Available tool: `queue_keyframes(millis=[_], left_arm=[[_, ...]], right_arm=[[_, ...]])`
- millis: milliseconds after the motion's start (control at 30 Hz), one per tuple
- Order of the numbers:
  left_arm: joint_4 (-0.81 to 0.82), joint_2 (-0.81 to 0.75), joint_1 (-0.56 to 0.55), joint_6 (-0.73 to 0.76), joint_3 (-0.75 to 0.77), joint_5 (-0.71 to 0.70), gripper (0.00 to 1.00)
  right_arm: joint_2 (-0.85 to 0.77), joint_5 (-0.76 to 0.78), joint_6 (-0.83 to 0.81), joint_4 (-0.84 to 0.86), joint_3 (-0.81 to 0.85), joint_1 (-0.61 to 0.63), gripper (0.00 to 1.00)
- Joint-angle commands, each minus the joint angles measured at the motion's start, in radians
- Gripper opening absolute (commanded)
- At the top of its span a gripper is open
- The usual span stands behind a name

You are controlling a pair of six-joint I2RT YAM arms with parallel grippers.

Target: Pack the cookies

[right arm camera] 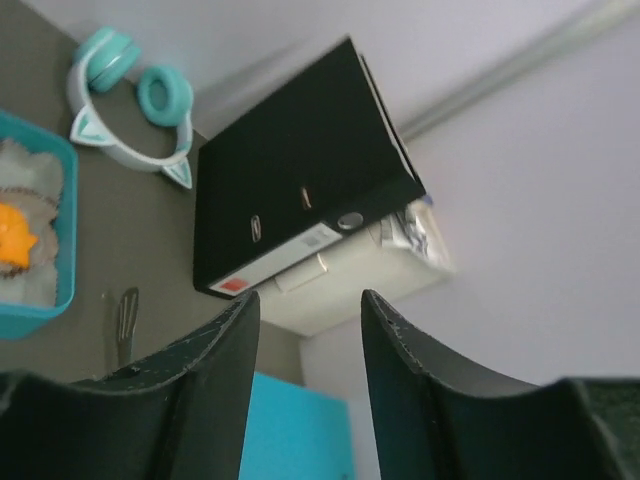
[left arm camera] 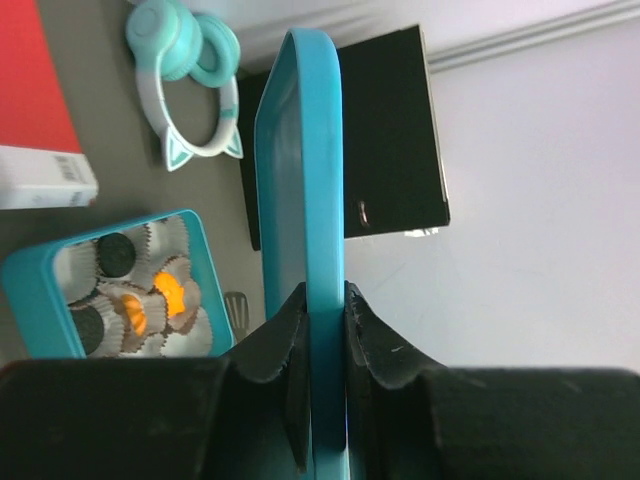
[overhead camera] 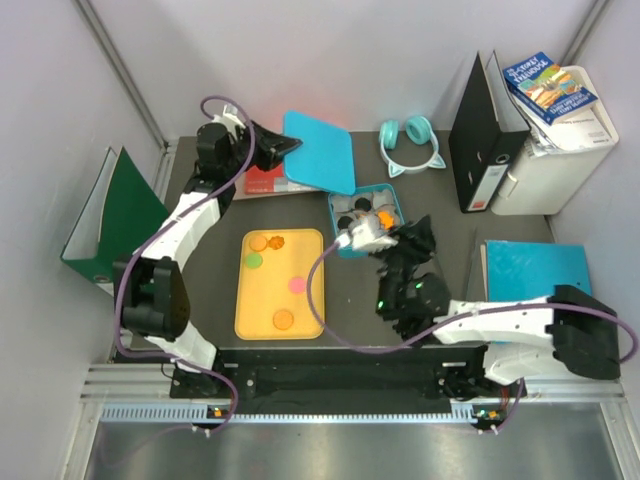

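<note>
**Cookie packing partway: five discs left on the tray**

Top view.
- A yellow rectangular plastic tray sits lower left of centre.
- On it lie five small flat disc cookies: two orange at its upper left, one green just below them, one pink at mid-right, and one orange near the bottom.
- An open teal rectangular box sits right of centre, with black and orange pieces inside.
- A teal plastic lid is at upper centre, off the box.

Left wrist view.
- The left gripper is pinched narrow on the lid's edge, with the lid standing on edge between the jaws.
- The box is at lower left and lined with crinkled paper cups. Two black and two orange cookies sit in cups, and other cups look empty.

Right wrist view.
- The right gripper has its jaws apart with nothing between them.
- The box corner is at the left edge, with one orange cookie showing.

Judgement: somewhere near half packed. The five tray cookies are yet to go in, and then the lid goes on.
</note>
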Motion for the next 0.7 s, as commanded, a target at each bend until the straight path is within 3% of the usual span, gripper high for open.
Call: queue_keyframes(millis=[0,133,233,267,433,500,533,600,633,667], left_arm=[[0.100,-0.095,0.004,0.006,-0.060,-0.022,0.00],[0.095,-0.118,0.003,0.025,-0.114,-0.036,0.00],[0.095,-0.122,0.004,0.028,-0.151,-0.041,0.00],[0.095,-0.125,0.004,0.032,-0.154,-0.041,0.00],[0.077,-0.151,0.004,0.051,-0.166,-0.055,0.00],[0.082,-0.151,0.004,0.045,-0.166,-0.052,0.00],[0.095,-0.146,0.003,0.033,-0.166,-0.047,0.00],[0.104,-0.143,0.003,0.022,-0.166,-0.033,0.00],[0.105,-0.145,0.003,0.019,-0.165,-0.030,0.00],[0.103,-0.145,0.003,0.020,-0.165,-0.030,0.00]], right_arm=[[-0.121,0.180,0.197,0.315,0.175,-0.088,0.45],[-0.088,0.205,0.146,0.316,0.298,-0.095,0.47],[-0.014,0.194,0.084,0.315,0.383,-0.099,0.59],[-0.009,0.184,0.098,0.316,0.409,-0.111,0.65],[-0.004,0.107,0.151,0.278,0.533,-0.248,0.70],[0.000,0.066,0.263,0.189,0.562,-0.311,0.70],[0.000,0.032,0.333,-0.003,0.590,-0.334,0.73],[-0.014,-0.002,0.710,-0.354,0.643,-0.406,0.77],[-0.024,-0.072,0.877,-0.790,0.729,-0.432,0.82],[-0.032,-0.144,1.313,-1.129,0.796,-0.458,0.84]])
